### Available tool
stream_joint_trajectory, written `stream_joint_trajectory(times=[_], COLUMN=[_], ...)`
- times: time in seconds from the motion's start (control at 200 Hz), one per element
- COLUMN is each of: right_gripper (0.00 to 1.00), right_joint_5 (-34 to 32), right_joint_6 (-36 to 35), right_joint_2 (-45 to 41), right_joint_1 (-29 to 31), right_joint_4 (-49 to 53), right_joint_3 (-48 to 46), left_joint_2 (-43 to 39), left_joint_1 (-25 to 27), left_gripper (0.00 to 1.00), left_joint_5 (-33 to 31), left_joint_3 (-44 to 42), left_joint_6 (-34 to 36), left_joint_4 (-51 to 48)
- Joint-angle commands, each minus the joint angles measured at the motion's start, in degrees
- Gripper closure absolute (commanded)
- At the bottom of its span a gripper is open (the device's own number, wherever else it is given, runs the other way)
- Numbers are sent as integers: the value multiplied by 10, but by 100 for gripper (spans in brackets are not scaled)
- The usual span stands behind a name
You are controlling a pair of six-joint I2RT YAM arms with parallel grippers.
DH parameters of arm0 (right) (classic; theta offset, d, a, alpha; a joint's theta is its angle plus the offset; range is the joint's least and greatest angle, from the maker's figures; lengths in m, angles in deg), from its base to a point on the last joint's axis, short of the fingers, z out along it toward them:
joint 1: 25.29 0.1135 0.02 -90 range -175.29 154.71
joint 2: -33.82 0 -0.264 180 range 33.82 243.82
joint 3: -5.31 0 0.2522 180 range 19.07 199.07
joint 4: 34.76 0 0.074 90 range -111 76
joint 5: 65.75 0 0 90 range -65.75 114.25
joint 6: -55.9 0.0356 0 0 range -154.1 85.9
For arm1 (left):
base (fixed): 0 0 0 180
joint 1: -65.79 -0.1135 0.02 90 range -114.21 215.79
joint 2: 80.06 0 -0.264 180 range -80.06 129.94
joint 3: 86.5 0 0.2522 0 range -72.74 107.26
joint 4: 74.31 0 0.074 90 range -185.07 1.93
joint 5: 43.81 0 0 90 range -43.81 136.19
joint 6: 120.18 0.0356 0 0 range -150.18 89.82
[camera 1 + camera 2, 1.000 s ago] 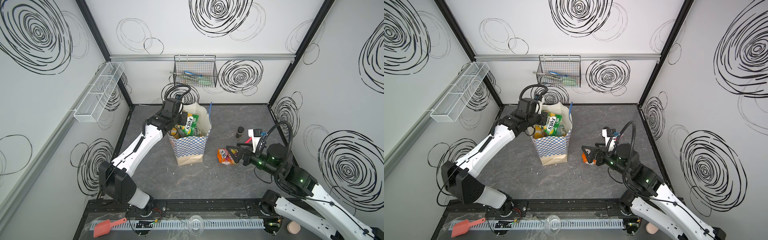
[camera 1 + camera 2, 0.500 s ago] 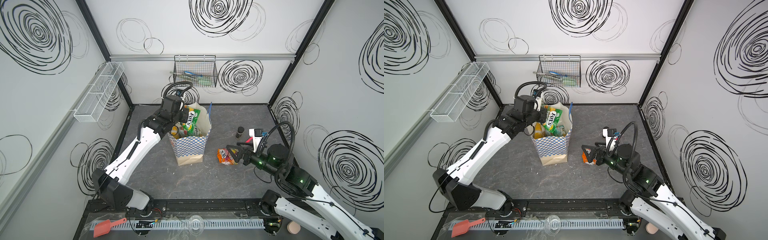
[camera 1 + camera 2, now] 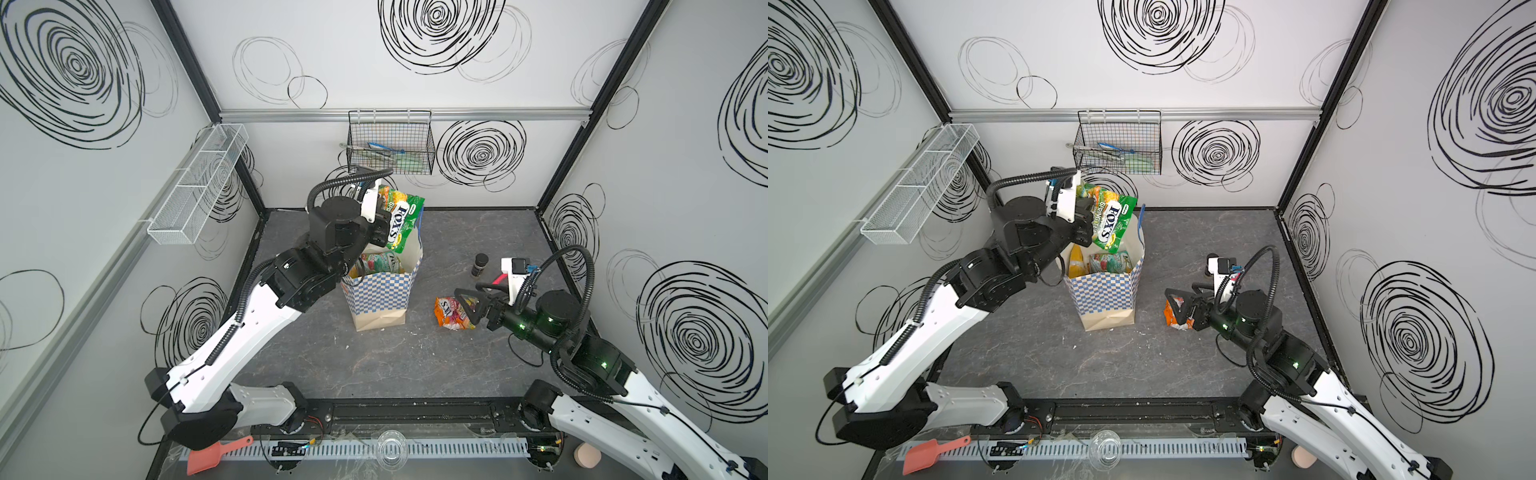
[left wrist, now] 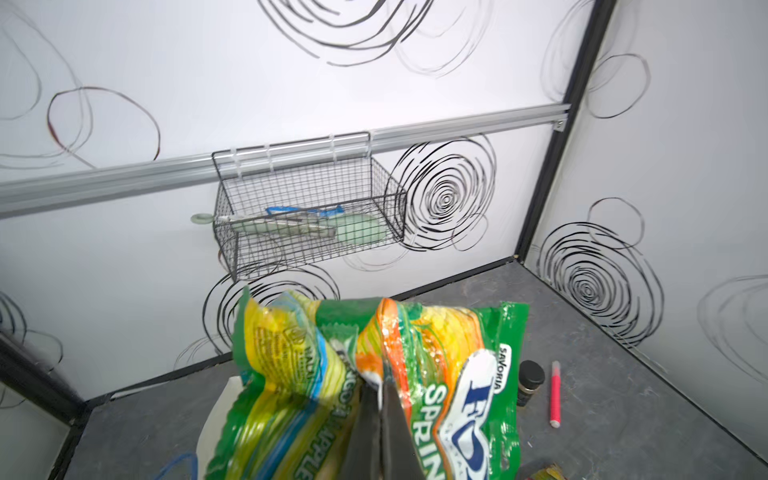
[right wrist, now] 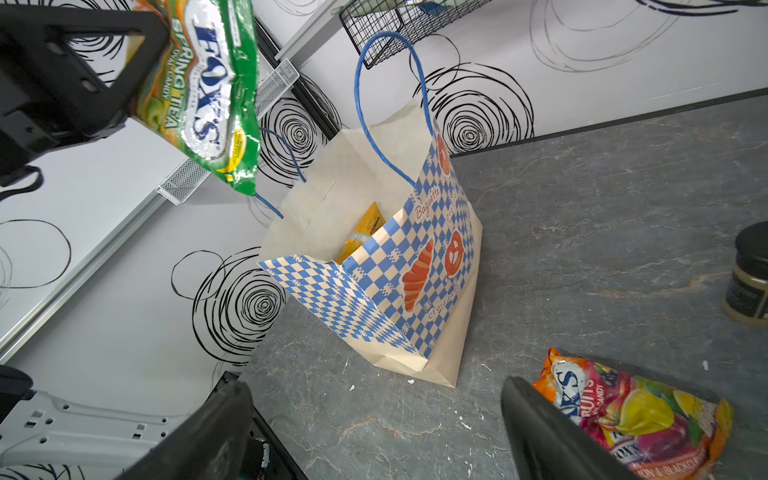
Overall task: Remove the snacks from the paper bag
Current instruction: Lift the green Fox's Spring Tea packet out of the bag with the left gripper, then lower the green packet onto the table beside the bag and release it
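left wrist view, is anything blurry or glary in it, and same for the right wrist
Left wrist view: the shut left tool is a dark, soft-edged blur up close, and the green packet shows white glare on its creases. Right wrist view: the open right tool is blurred too, while the orange packet and paper bag look sharp.

Left arm extends forward and up. Left gripper sits high, jaws clamped on the green snack packet. Right arm is bent low. Right gripper points inward, jaws fully spread, holding nothing.
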Motion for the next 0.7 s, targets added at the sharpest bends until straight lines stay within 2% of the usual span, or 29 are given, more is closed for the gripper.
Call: stream_joint_trajectory(times=[0.0, 0.14, 0.27, 0.35, 0.545, 0.695], right_gripper=[3, 3, 3, 3, 3, 3], right_joint_5=[-29, -69, -110, -135, -196, -207], right_joint_6=[-1, -15, -30, -34, -25, -7], right_joint_2=[-13, -33, -51, -61, -82, -94], right_joint_1=[2, 1, 1, 1, 1, 1], right_joint_4=[-12, 3, 34, 50, 96, 122], right_joint_3=[-6, -10, -6, -5, -3, -5], left_joint_2=[-23, -48, -67, -73, -77, -65], left_joint_1=[43, 112, 173, 210, 248, 269], left_gripper=[100, 100, 100, 100, 100, 100], left_joint_5=[-12, -14, -19, -46, -47, -27], left_joint_3=[8, -59, -134, -176, -295, -376], left_joint_6=[29, 35, 2, -20, -178, -291], left_joint_4=[81, 110, 122, 129, 144, 181])
